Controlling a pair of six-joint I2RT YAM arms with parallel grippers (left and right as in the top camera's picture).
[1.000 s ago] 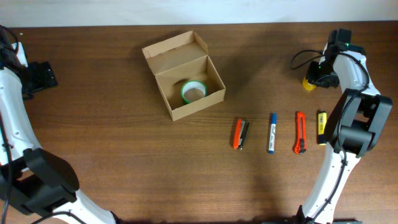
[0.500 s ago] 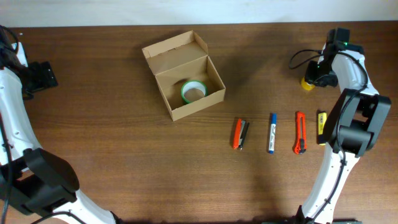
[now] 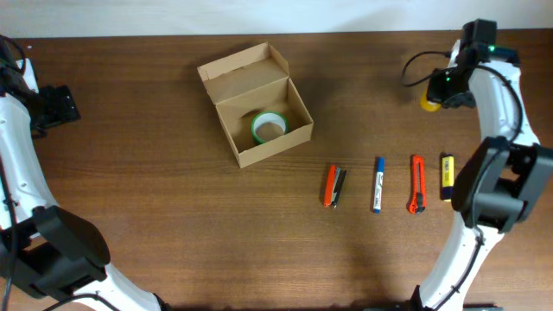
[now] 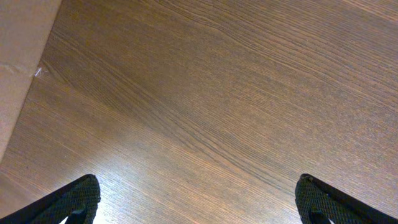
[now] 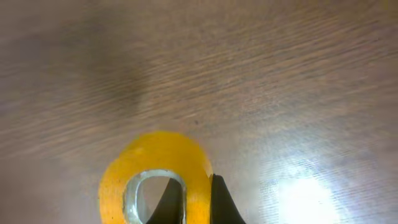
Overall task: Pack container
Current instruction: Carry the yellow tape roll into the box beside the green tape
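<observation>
Overhead, one open container is seen near the far edge of the bench, one green roll inside, four tools lined rightward. One yellow roll is clenched in the right claw at the far right corner; the left claw is held spread.

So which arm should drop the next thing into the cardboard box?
Right. The right hand is shut on the yellow tape roll, with one finger through its hole. The left hand hangs open and empty at the table's far left edge, with nothing to pick up nearby. The cardboard box lies between them.
</observation>
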